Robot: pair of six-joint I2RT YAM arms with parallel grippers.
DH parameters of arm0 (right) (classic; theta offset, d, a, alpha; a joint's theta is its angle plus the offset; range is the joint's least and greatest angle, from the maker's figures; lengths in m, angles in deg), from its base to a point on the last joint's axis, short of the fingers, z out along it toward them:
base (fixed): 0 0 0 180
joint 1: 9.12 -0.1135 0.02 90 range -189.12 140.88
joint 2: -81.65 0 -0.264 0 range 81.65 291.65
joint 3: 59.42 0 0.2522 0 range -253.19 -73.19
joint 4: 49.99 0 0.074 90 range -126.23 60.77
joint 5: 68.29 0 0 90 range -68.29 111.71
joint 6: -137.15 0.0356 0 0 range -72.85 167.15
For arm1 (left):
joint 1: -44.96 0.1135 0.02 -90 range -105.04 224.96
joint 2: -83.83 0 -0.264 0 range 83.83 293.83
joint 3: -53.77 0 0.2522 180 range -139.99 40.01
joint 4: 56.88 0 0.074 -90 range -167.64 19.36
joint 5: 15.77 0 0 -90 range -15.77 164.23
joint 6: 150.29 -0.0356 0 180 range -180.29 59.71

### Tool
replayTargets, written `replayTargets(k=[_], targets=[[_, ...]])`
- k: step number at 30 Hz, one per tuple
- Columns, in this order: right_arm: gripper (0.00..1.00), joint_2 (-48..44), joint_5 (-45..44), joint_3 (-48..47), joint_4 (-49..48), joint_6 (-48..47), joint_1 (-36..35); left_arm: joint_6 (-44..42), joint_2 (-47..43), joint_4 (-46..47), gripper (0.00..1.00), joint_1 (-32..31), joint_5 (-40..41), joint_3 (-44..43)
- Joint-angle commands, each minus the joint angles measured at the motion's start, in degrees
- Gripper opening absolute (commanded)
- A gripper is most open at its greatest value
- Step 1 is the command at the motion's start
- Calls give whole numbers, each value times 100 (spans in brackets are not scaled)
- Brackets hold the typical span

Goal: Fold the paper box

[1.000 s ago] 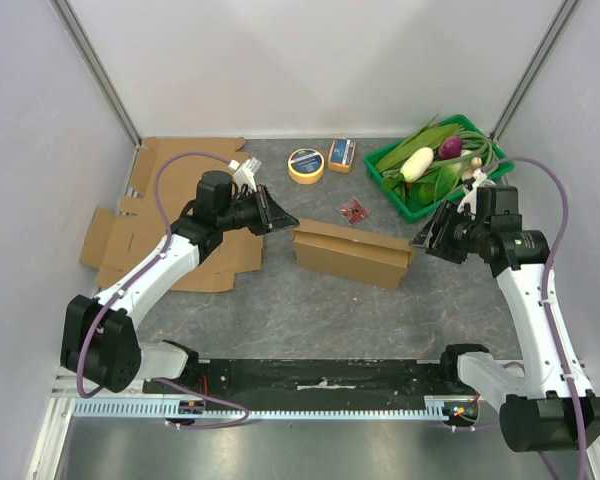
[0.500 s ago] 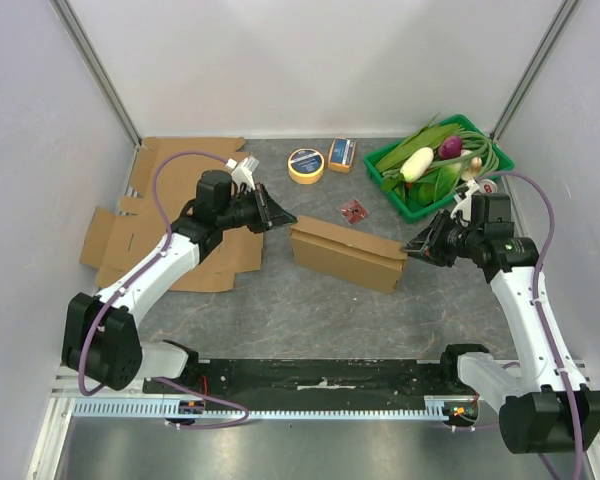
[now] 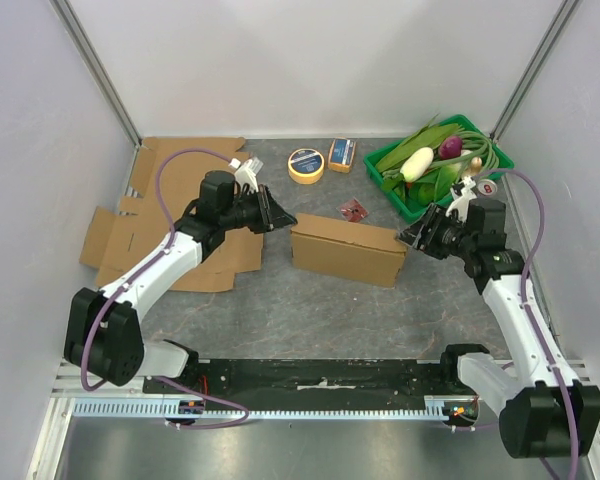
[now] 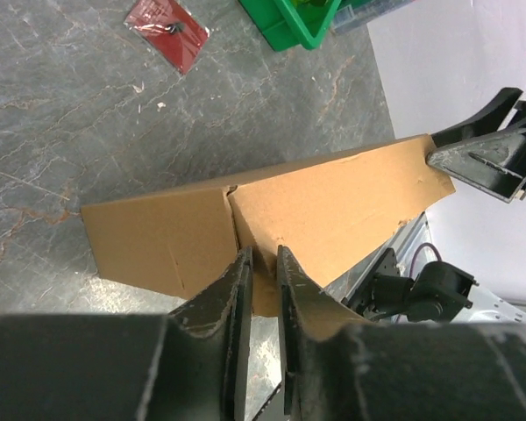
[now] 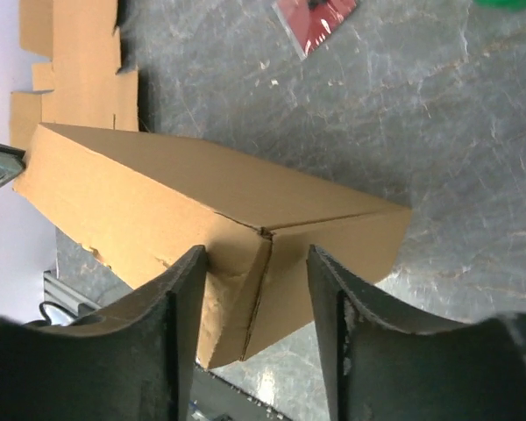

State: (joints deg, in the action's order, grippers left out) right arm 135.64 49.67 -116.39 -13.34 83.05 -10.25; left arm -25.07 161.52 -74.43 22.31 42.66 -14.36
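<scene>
Work on the end flaps looks to be the step in hand: the box [image 3: 345, 250] stands assembled as a long brown carton in the middle of the table [image 3: 310, 310], with one arm at each short end. The left jaws are drawn nearly closed, only a thin slit between them, and are set against the box's left end where a seam runs down the face. Whether they pinch an edge of card there cannot be told. The right jaws are spread open and straddle the right end, a finger on either side of the corner where the end flap meets the side. By my judgement the body is formed and the ends are what remains. The next move would call for both arms to press inward together, so the box does not slide along the table as the flaps are tucked. No writing can be read anywhere. The box is plain, and the tape roll [image 3: 305, 164] at the far side has a dark round label too small to make out. The same goes for the small pack [image 3: 342, 154] beside it and the red packet [image 3: 355, 210] just beyond the box. Flat cardboard [image 3: 180, 160] lies at the far left, and a green tray [image 3: 388, 192] of vegetables sits at the far right.
</scene>
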Motion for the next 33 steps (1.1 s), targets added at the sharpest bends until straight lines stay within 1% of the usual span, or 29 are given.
replayTargets(k=[1, 2, 4, 5, 7, 9, 11, 12, 13, 15, 16, 17, 18, 19, 20, 22, 27, 29, 30, 31, 33], targets=[[61, 348, -98, -600, 1215, -311, -55, -473, 247, -798, 24, -125, 46, 23], [62, 392, -107, -750, 1591, -355, 6, -472, 255, -790, 24, -125, 20, 14], [67, 357, 58, -918, 1744, -443, 77, -455, 247, -790, 25, -125, 11, 14], [68, 253, 138, -901, 1762, -435, 330, -437, 238, -746, 25, -116, 11, 23], [72, 164, 435, -726, 1736, -496, 481, -446, 255, -746, 26, -116, 2, 23], [71, 94, 691, -401, 1500, -453, 604, -455, 273, -737, 29, -116, 11, 40], [66, 32, 1086, -85, 1158, -382, 631, -472, 291, -728, 30, -116, 28, 67], [63, -12, 1123, 4, 1095, -382, 622, -472, 291, -720, 31, -116, 28, 93], [53, -73, 1158, 100, 999, -391, 631, -490, 282, -719, 32, -108, 20, 111], [43, -223, 1185, 408, 630, -400, 640, -525, 264, -650, 33, -99, 20, 233], [33, -258, 1246, 531, 498, -391, 649, -543, 273, -527, 34, -81, -50, 303], [30, -293, 1412, 880, 27, -269, 666, -534, 273, -430, 34, -38, -94, 374], [29, -285, 1457, 1049, -152, -259, 710, -525, 290, -368, 33, -2, -164, 505], [23, -258, 1527, 1224, -336, -198, 745, -560, 317, -272, 33, 24, -261, 567], [21, -206, 1641, 1548, -799, -93, 858, -604, 326, -271, 31, 85, -279, 620], [19, -170, 1809, 1805, -1172, 92, 973, -770, 326, -254, 31, 147, -297, 778], [16, -170, 2098, 2114, -1524, 75, 1246, -859, 282, -306, 32, 349, -341, 1033], [15, -179, 2204, 2070, -1534, 75, 1299, -816, 203, -176, 39, 358, -472, 1103], [15, -188, 2213, 2053, -1534, 58, 1308, -746, 168, -131, 45, 358, -499, 1165], [17, -197, 2248, 2018, -1508, 101, 1299, -693, 124, -52, 55, 358, -647, 1192], [20, -153, 2266, 1842, -1420, 93, 1299, -500, -103, 141, 62, 358, -789, 1166]])
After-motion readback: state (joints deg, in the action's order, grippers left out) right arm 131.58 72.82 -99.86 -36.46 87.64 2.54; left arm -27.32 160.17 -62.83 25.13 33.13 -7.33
